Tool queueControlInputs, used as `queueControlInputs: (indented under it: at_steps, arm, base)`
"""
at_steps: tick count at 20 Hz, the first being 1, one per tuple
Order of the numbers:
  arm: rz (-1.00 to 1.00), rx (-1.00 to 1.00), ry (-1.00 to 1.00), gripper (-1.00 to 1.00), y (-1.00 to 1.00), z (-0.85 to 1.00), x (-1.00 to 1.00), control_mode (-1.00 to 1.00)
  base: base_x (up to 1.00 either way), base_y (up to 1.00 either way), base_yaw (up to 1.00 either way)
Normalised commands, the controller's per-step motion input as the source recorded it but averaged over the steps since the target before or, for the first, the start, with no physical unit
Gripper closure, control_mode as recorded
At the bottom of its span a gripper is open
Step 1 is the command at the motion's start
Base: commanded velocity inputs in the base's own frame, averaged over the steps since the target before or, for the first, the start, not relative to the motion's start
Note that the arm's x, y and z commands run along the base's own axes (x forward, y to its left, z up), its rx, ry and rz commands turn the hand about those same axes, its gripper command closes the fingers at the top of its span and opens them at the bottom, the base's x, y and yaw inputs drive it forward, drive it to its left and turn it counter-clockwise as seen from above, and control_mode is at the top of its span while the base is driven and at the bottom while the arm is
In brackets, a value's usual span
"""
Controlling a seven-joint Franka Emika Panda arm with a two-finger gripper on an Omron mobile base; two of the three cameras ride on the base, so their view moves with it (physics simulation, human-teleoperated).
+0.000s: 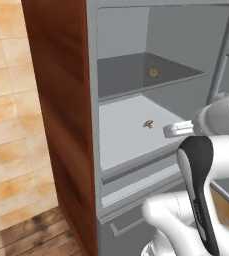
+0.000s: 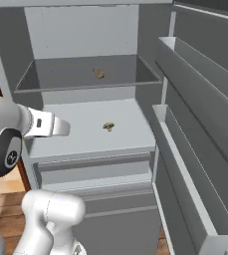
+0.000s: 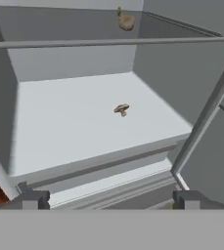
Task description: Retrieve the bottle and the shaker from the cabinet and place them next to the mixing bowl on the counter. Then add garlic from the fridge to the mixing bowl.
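The fridge stands open in front of me. A small tan lumpy item, which may be the garlic (image 1: 153, 73) (image 2: 99, 73) (image 3: 125, 20), lies about mid-way back on the upper grey shelf (image 2: 60, 85). A small brown mushroom-shaped item (image 1: 148, 124) (image 2: 108, 126) (image 3: 122, 109) sits mid-way on the white lower shelf (image 3: 59, 122). My gripper (image 3: 111, 200) (image 1: 172, 130) (image 2: 60, 127) is open and empty. It hovers just in front of the lower shelf's front edge, pointing into the fridge and short of both items.
The fridge door (image 2: 200, 149), with its deep grey bins, hangs open on the right. A wooden cabinet side (image 1: 61, 110) borders the fridge on the left, and drawers (image 2: 100, 174) sit below the lower shelf. Tiled wall and wood floor (image 1: 16, 235) lie further left.
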Motion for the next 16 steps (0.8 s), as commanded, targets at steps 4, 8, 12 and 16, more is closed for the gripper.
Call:
queueControlInputs:
  at_steps: [4, 8, 12, 16]
  arm:
    - [0.0, 0.0, 0.0, -1.0, 0.0, 0.0, 0.0, 1.0]
    - [0.0, 0.0, 0.0, -1.0, 0.0, 0.0, 0.0, 1.0]
    - [0.0, 0.0, 0.0, -1.0, 0.0, 0.0, 0.0, 1.0]
    - [0.0, 0.0, 0.0, -1.0, 0.0, 0.0, 0.0, 1.0]
  base:
    - [0.53, -0.04, -0.01]
    - [0.26, -0.2, 0.21]
    - [0.0, -0.21, 0.12]
    - [0.0, 0.0, 0.0]
